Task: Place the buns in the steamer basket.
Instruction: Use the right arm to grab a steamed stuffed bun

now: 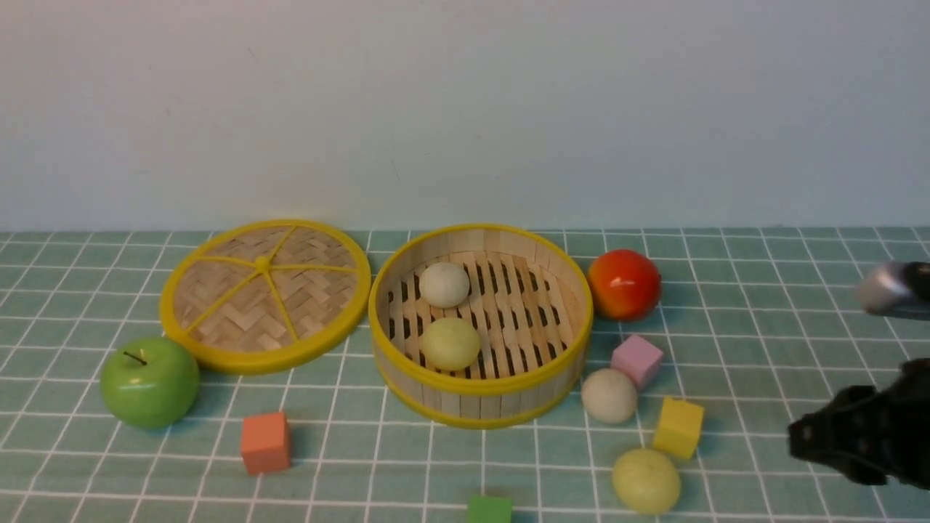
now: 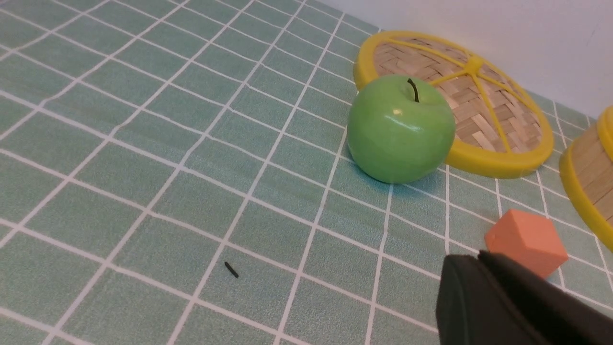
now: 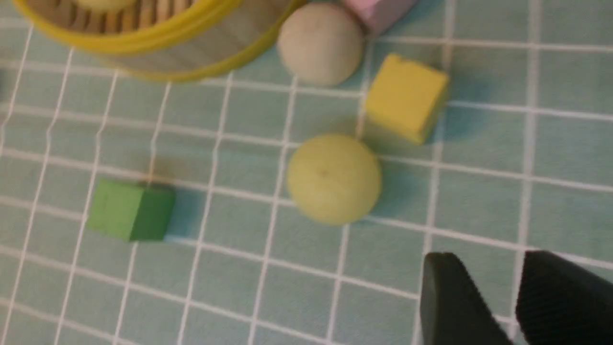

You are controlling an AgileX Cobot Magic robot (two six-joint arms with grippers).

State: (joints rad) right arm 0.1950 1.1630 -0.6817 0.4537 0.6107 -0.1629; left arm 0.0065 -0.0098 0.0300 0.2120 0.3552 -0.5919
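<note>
The right gripper (image 3: pixel 483 268) is matte black, with two blunt wedge-shaped fingers (image 3: pixel 450 297), one finely ribbed on its inner face. Seen from the front it is a chunky, angular black block, blurred. Near it shows a smooth silver-grey rounded piece (image 1: pixel 883 289). The left gripper (image 2: pixel 474 268) is the same dull black.

We faced a plain, pale grey-white wall (image 1: pixel 465 109) that met the table along a straight line. A muted green cloth (image 1: pixel 770 327), ruled into squares by thin white lines, covered the whole surface under soft, even light.
</note>
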